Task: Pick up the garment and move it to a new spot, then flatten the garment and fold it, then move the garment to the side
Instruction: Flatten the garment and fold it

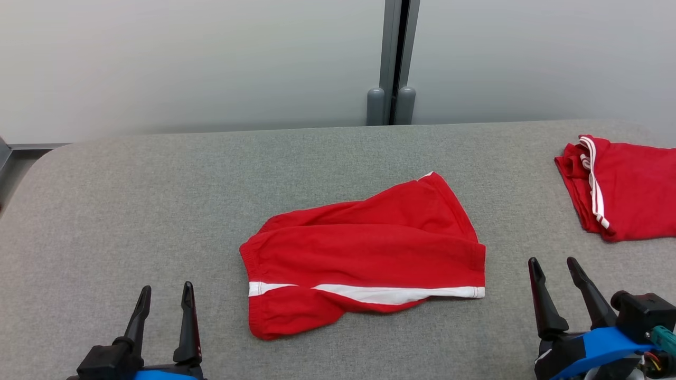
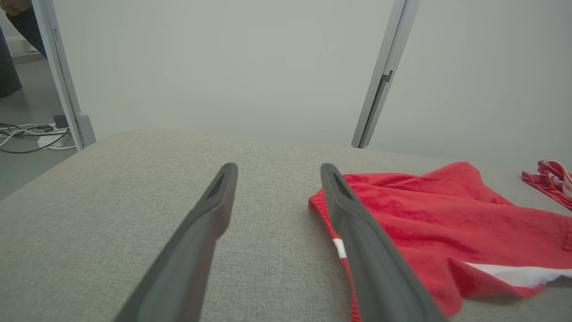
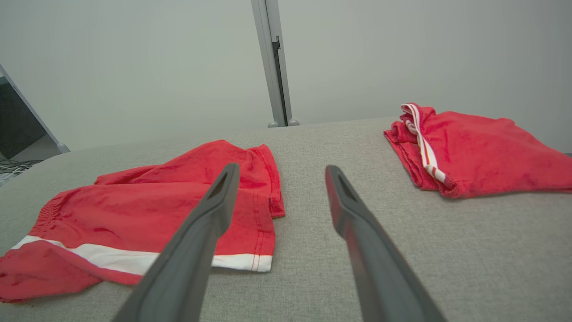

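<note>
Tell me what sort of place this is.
Probably a robot test cell or lab: a grey fabric-covered table, pale partition panels joined by a grey metal post, and loose cables on the floor.

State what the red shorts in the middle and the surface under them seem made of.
Red shorts: probably soft matte knit fabric; it creases, with a gathered waistband. Surface: seemingly grey woven cloth covering, matte; fine weave shows.

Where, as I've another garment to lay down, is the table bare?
The widest bare stretch is the table's left side, from its edge to the red shorts, ahead of the left gripper. A narrower gap lies between the shorts and the folded red garment, ahead of the right gripper. The far right is crowded.
</note>
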